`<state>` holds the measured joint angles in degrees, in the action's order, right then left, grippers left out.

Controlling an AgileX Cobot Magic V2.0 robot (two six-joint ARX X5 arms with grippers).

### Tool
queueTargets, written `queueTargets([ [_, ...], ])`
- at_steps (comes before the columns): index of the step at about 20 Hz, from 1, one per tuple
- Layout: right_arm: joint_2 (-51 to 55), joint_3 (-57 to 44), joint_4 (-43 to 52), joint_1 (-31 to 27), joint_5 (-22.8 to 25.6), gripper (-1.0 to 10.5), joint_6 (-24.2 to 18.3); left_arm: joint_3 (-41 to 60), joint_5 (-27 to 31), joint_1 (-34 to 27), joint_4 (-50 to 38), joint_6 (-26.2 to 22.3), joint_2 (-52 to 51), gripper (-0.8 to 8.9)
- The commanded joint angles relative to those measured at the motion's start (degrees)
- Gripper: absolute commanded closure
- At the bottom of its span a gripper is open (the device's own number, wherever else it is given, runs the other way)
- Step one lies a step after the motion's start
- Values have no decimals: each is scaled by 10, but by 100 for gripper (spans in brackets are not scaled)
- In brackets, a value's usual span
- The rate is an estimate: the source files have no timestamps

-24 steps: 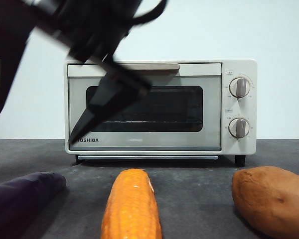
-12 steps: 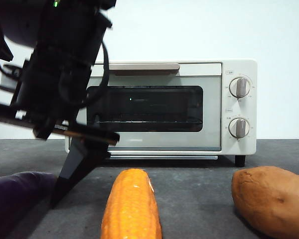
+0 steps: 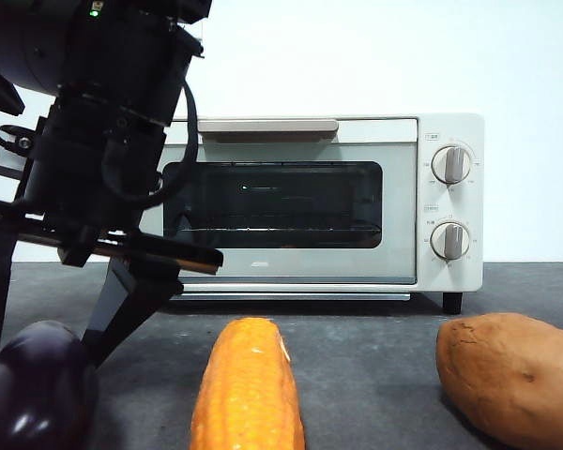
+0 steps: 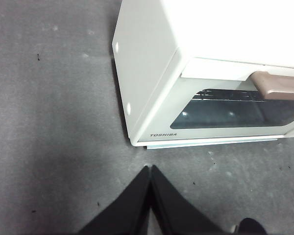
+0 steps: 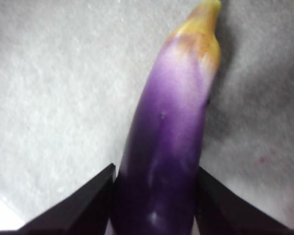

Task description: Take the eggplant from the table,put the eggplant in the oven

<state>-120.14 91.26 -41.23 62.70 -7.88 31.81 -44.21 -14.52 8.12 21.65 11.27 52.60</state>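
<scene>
The glossy purple eggplant (image 5: 176, 112) with its yellowish stem tip lies between the jaws of my right gripper (image 5: 156, 170), which is shut on it. Seen from the front, the eggplant (image 3: 38, 394) is at the near left of the table (image 3: 357, 337), its rounded end toward the camera, and the right gripper (image 3: 42, 352) straddles it from above. The cream Toshiba oven (image 3: 300, 202) stands behind with its door closed. My left gripper (image 4: 149, 167) is shut and empty, hovering over the table (image 4: 54, 122) off the oven's (image 4: 152, 73) left front corner.
An orange-yellow corn cob (image 3: 247, 389) lies at the near centre and a brown sweet potato (image 3: 511, 375) at the near right. The right arm's dark body covers the oven's left side in the front view.
The right arm came down from the top left onto the eggplant and its jaws closed around it. The eggplant turned so its rounded end faces the camera.
</scene>
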Motion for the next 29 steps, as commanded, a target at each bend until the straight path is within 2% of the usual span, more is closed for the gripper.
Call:
queueTargets([
  [1,-2,48,-45,9,-12,768,-16,-12,2,0,-4,-15,5,807],
  [5,14,125,-189,11,-10,768,-94,-21,2,-14,-5,-16,5,807],
  [9,45,158,-297,16,-8,768,-167,-54,2,-18,-9,-16,6,807],
  [10,56,158,-324,16,-2,768,-185,-61,2,-18,-17,-16,7,807],
  [12,82,158,-382,17,45,768,-221,-67,-1,-18,-45,-13,7,807],
  [15,129,155,-401,23,129,768,-246,-77,-9,-17,-60,3,20,807],
  [20,220,155,-401,23,188,768,-288,-104,-67,-7,-67,17,70,807],
  [24,297,155,-401,21,274,768,-295,-146,-78,46,-64,17,133,807],
  [29,382,155,-401,20,308,768,-288,-228,-78,133,-56,12,227,807],
])
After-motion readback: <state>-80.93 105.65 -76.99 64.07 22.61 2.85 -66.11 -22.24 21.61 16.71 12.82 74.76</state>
